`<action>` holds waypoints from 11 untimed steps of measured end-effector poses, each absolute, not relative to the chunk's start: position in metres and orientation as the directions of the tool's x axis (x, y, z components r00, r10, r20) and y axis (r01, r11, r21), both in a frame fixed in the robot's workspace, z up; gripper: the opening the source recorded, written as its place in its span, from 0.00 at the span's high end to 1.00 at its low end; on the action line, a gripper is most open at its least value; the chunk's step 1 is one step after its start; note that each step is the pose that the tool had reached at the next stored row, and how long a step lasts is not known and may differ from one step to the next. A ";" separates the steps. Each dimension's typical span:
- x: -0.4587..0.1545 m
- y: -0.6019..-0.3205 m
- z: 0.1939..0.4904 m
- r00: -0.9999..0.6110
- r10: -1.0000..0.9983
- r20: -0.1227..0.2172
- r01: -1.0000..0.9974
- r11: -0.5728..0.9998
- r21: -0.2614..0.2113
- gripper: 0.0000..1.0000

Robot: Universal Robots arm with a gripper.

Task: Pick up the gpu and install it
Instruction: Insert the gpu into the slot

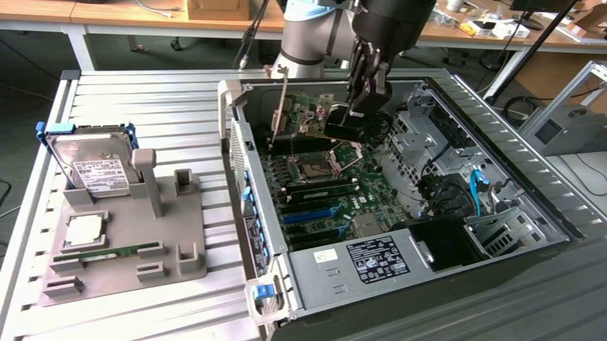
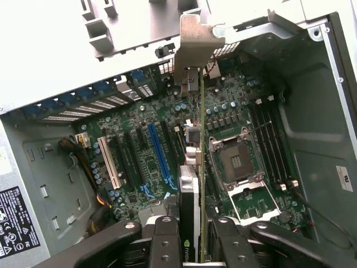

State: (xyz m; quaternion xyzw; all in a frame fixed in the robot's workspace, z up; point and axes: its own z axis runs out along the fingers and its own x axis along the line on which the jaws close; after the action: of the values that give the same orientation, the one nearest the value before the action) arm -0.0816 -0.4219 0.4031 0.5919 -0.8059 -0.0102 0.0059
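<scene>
Hand (image 2: 194,230) around gpu (image 2: 188,184), upright above motherboard (image 2: 146,149) inside case (image 1: 536,186).

Bright even room light, glare on case wall (image 2: 67,50), soft shadows

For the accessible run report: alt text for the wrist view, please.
The claw grips the gpu edge-on inside an open computer case, its silver bracket toward the case's slotted wall. Beneath lies the green motherboard with a long blue slot and an empty CPU socket.
</scene>
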 end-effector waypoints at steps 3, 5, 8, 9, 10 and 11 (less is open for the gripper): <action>-0.082 -0.422 0.403 -0.299 -0.954 -0.003 -0.954 0.299 0.023 0.73; -0.082 -0.422 0.403 -0.298 -0.954 -0.003 -0.954 0.298 0.023 0.73; -0.082 -0.422 0.403 -0.292 -0.957 -0.003 -0.956 0.291 0.023 0.73; -0.082 -0.422 0.403 -0.286 -0.958 -0.003 -0.958 0.286 0.023 0.73; -0.082 -0.422 0.403 -0.277 -0.961 -0.003 -0.961 0.277 0.023 0.73; -0.082 -0.422 0.403 -0.266 -0.964 -0.003 -0.964 0.266 0.023 0.73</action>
State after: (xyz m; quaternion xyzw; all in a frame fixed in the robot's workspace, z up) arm -0.0816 -0.4218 0.4031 0.6056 -0.7957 -0.0101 0.0061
